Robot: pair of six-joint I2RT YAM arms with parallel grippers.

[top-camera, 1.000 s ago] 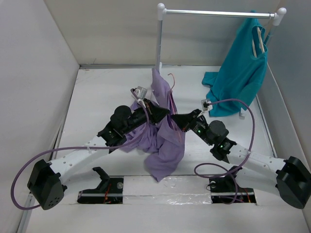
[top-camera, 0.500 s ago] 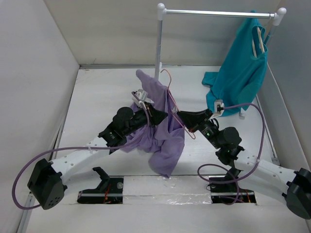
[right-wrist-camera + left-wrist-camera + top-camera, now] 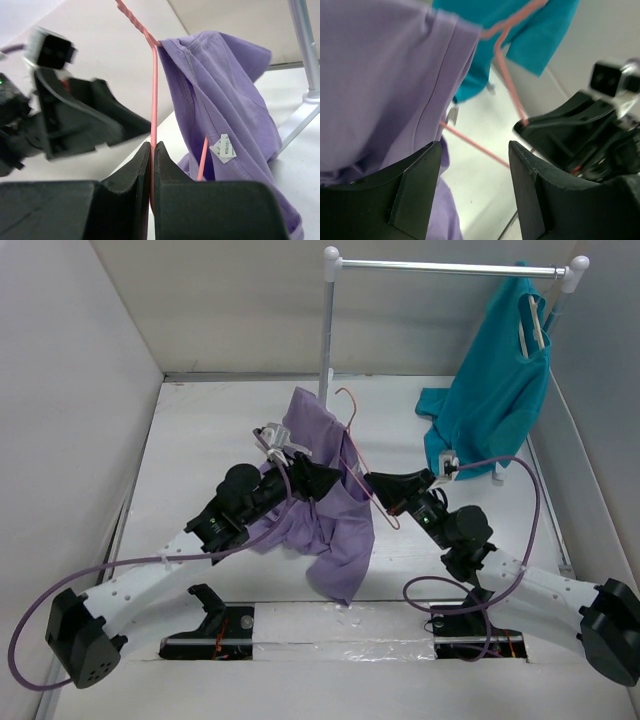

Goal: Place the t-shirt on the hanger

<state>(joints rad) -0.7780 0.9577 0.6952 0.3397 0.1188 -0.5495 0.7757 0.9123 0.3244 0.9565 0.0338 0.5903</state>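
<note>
We see matt, finely knit cloth with stitched hems in the soft lavender-purple t-shirt, and a smooth pink coating on the thin wire hanger, twisted at its neck. The right gripper shows matt black plastic fingers. The teal-blue shirt is matt cloth, the clothes rail shiny metal, and the white tabletop dull.

Light: bright, even, diffuse.
Shadows: faint, soft-edged on the white tabletop.
Focus: top view sharp; left wrist view blurred beyond its sharp jaws.
</note>
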